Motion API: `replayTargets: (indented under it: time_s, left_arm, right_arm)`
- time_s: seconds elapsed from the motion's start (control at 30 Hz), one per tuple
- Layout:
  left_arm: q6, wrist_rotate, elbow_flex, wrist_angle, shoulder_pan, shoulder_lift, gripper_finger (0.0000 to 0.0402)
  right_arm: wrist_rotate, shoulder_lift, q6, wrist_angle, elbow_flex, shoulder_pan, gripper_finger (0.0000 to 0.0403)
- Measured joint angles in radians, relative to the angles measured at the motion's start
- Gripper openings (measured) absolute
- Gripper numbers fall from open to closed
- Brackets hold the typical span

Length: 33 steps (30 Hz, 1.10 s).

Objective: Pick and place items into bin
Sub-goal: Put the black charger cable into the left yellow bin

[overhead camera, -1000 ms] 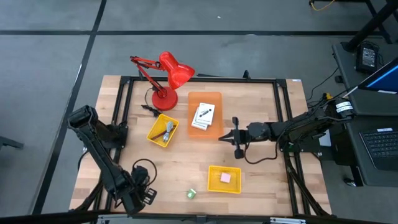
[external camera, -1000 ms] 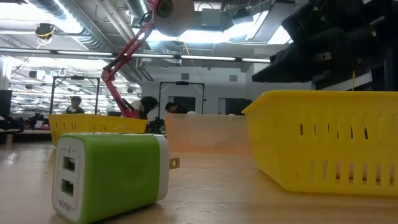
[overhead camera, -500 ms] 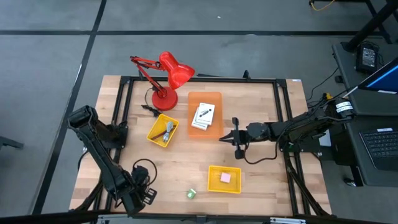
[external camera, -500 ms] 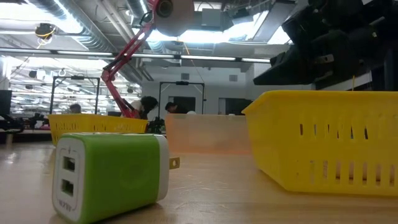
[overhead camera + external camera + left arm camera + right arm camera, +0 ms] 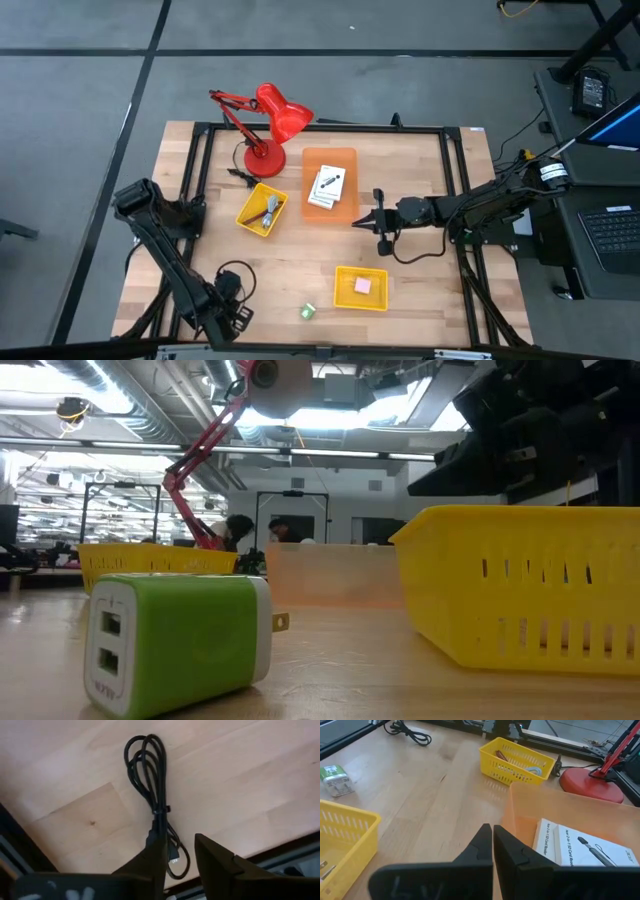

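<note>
Table fills mid-frame, bottom edge cut off. Left gripper at lower left, fingers slightly apart above the black cord, its plug end hidden. Right gripper at centre, pinched closed, empty, beside the orange bin.

The tabletop carried two yellow baskets, one orange bin with two white cards, one red desk lamp, one black cord, one green charger and one pink block.
</note>
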Motion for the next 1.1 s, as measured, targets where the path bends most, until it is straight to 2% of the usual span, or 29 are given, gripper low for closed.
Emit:
replayTargets:
  time_s: [0.3,0.47,0.77,0.93,1.1]
  left_arm:
    - [-0.018,0.013,0.000,0.000,0.000,0.047,0.0163]
    - [-0.013,0.013,0.000,-0.001,-0.001,0.091,0.0182]
    - [0.074,0.033,-0.001,0.042,-0.001,0.160,0.0182]
    - [0.076,0.171,0.002,0.046,-0.001,0.192,0.0179]
    - [0.076,0.166,0.003,0.051,-0.013,0.197,0.0145]
  right_arm:
    - [0.000,0.000,0.000,0.002,0.000,0.000,0.0000]
    - [0.000,0.000,0.000,0.002,0.000,0.000,0.0000]
    - [0.000,0.000,0.000,0.001,0.000,0.000,0.0000]
    - [-0.006,0.000,0.001,0.001,0.000,0.000,0.0000]
    - [-0.020,0.000,0.000,0.001,0.000,0.000,0.0000]
